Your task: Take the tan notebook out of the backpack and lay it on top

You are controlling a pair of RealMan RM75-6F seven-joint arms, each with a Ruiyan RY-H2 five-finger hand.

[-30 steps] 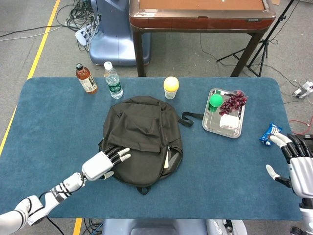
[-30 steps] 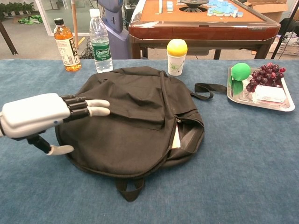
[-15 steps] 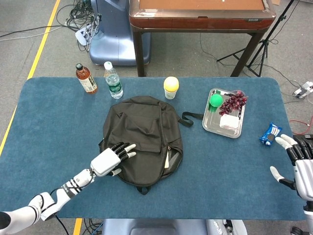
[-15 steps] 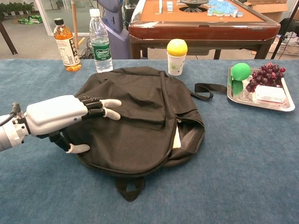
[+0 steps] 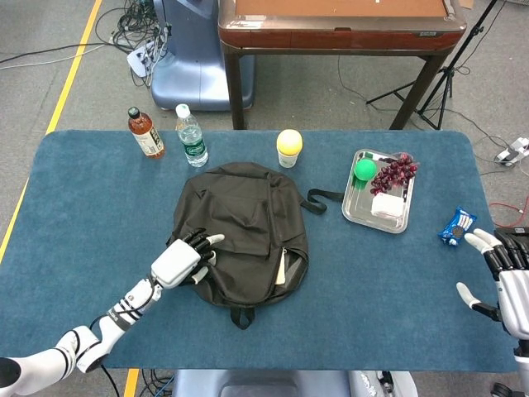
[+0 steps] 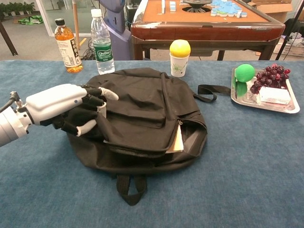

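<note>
The black backpack (image 5: 248, 219) lies flat in the middle of the blue table, its side zipper gaping on the right. A tan notebook (image 6: 178, 141) peeks out of that opening as a thin edge; in the head view the notebook (image 5: 281, 270) is only a pale sliver. My left hand (image 6: 71, 102) is on the backpack's (image 6: 142, 109) left side, fingers over the fabric and thumb below, gripping a fold of it. From the head view the left hand (image 5: 183, 258) covers the bag's left edge. My right hand (image 5: 506, 277) hovers at the table's right edge, fingers spread, holding nothing.
A tea bottle (image 5: 145, 132) and a water bottle (image 5: 191, 136) stand behind the bag on the left. A cup with a yellow ball (image 5: 288, 147) stands behind it. A metal tray (image 5: 354, 217) holds a green ball and grapes. A blue snack packet (image 5: 456, 226) lies near my right hand.
My left hand slid further onto the backpack and closed on its fabric. The bag bunched up and the zipper opening gapes wider. The right hand barely moved.
</note>
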